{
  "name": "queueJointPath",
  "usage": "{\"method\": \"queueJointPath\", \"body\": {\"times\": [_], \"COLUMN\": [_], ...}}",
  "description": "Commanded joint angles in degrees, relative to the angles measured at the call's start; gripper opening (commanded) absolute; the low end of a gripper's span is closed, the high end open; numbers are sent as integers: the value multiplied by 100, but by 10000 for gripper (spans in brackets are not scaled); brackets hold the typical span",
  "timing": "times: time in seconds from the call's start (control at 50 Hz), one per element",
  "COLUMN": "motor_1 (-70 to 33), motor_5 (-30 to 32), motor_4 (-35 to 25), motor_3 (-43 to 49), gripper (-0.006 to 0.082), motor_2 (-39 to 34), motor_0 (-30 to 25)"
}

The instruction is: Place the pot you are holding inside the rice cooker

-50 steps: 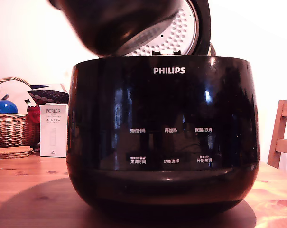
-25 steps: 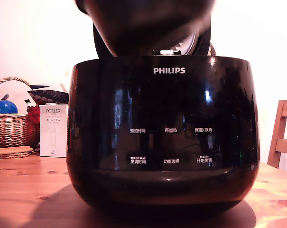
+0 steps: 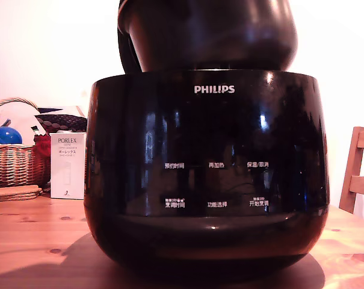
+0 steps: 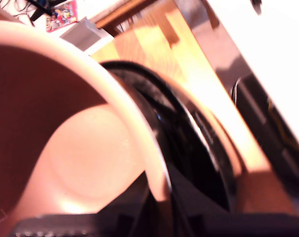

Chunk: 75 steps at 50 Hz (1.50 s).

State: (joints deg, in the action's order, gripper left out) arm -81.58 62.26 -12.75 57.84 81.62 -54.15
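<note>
pot [image 3: 209, 33] upright, low over rice cooker [image 3: 206, 174]

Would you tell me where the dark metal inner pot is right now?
In the exterior view the dark metal inner pot is at top centre, directly above the glossy black PHILIPS rice cooker, its base level with the cooker's top edge.

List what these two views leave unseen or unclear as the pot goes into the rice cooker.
- Pot: top cut off by the exterior view's upper edge; base hidden behind the rice cooker wall.
- Pincer: outside the exterior view; wrist view too blurred and dark to make it out.
- Cooker's cavity: hidden by its wall.
</note>
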Motion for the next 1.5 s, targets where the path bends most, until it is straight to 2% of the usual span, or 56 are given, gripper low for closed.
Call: {"method": "queueJointPath", "body": {"times": [0.0,0.38,0.6,0.82,0.96,1.48], "motor_1": [-59,-197,-826,-1397,-1620,-1746], "motor_5": [131,295,293,197,-144,-229], "motor_4": [20,343,304,260,256,125], "motor_3": [2,352,1338,1950,1985,1987], "gripper": [-22,-24,-24,-24,-24,-24], "motor_2": [140,317,1215,1886,1923,1923], "motor_0": [-24,4,13,28,50,50]}}
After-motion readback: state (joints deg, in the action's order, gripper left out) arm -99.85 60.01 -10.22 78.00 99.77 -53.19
